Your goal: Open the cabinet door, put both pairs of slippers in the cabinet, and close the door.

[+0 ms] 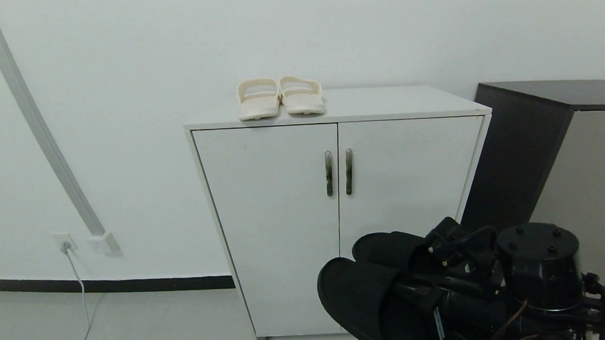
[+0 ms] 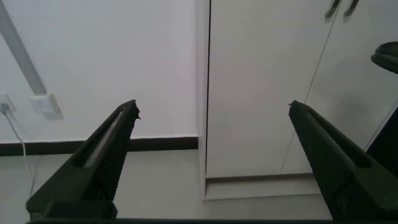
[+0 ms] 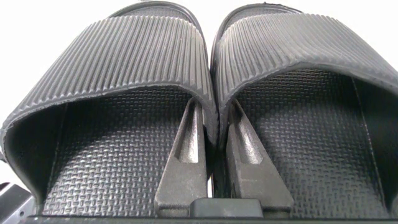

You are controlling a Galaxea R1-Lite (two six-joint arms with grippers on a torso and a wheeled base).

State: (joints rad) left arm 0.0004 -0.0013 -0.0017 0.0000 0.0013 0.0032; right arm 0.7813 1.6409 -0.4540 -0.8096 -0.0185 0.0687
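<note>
A white two-door cabinet (image 1: 304, 230) stands against the wall with both doors shut; two metal handles (image 1: 338, 172) meet at its middle. A cream pair of slippers (image 1: 280, 97) rests on its top, toward the left. My right gripper (image 1: 427, 281) is low in front of the right door, shut on a black pair of slippers (image 1: 367, 283); its fingers (image 3: 193, 149) go into the two slippers (image 3: 143, 81) and pinch their inner walls together. My left gripper (image 2: 211, 109) is open, low and to the left of the cabinet (image 2: 261, 93), with nothing between its fingers.
A dark cabinet (image 1: 528, 147) stands just right of the white one. On the wall to the left are a slanted cable duct (image 1: 39, 129), a socket (image 1: 63, 242) with a cord hanging down, and a black skirting strip (image 1: 110, 285). Bare floor lies left of the cabinet.
</note>
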